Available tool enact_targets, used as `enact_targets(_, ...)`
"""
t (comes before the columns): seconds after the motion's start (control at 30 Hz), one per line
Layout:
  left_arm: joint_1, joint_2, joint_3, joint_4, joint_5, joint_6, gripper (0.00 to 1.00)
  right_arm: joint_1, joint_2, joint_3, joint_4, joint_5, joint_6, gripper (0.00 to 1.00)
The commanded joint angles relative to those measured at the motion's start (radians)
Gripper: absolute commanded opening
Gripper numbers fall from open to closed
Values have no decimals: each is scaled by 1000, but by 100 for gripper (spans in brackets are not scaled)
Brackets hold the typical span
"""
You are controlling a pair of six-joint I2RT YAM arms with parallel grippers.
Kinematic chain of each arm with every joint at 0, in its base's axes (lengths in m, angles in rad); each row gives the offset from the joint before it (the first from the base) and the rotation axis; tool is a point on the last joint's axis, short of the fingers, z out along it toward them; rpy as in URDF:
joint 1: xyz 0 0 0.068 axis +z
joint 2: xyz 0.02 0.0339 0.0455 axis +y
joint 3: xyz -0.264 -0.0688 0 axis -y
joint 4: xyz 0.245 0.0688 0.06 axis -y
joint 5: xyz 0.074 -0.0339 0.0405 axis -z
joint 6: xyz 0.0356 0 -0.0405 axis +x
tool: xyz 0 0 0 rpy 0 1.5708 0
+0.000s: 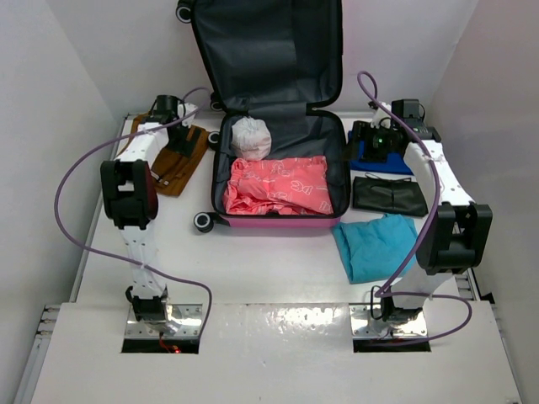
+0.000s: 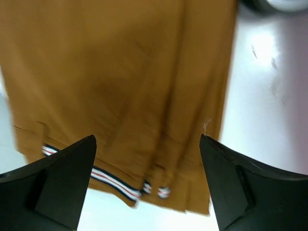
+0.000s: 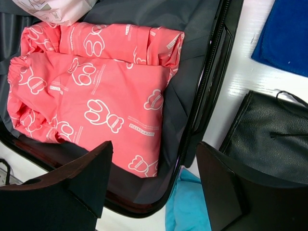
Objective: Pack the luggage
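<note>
The hot-pink luggage point(image 1: 278, 222) lies open mid-table, its grey-lined lid upright at the back. Inside it lie a folded pink garment with white prints point(image 1: 278, 185) point(image 3: 96, 91) and a white bundle point(image 1: 250, 137) point(image 3: 53, 9). My left gripper point(image 1: 187, 136) point(image 2: 148, 144) hangs open over a brown garment with striped trim point(image 1: 177, 164) point(image 2: 120, 72) on the table left of the case, holding nothing. At the case's right rim point(image 3: 211, 86) my right gripper point(image 1: 369, 139) point(image 3: 154, 149) hovers open and empty.
Right of the case lie a blue cloth point(image 1: 383, 162) point(image 3: 286, 33), a black pouch point(image 1: 389, 195) point(image 3: 269, 139) and a teal garment point(image 1: 375, 244) point(image 3: 187, 207). White walls close in on both sides and the back.
</note>
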State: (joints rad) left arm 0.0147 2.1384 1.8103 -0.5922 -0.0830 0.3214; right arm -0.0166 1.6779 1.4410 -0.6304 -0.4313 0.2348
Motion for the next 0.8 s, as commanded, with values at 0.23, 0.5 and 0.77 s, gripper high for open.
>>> enact_targets(0.23, 30, 160, 202, -107, 155, 36, 100, 6, -56, -14, 11, -9, -18, 71)
enact_targets(0.5, 30, 206, 193, -161, 196, 25, 100, 7, -52, -10, 6, -3, -22, 71)
enact_targets(0.77, 30, 268, 169, -170, 120, 5, 100, 9, -46, -1, 3, -1, -22, 73)
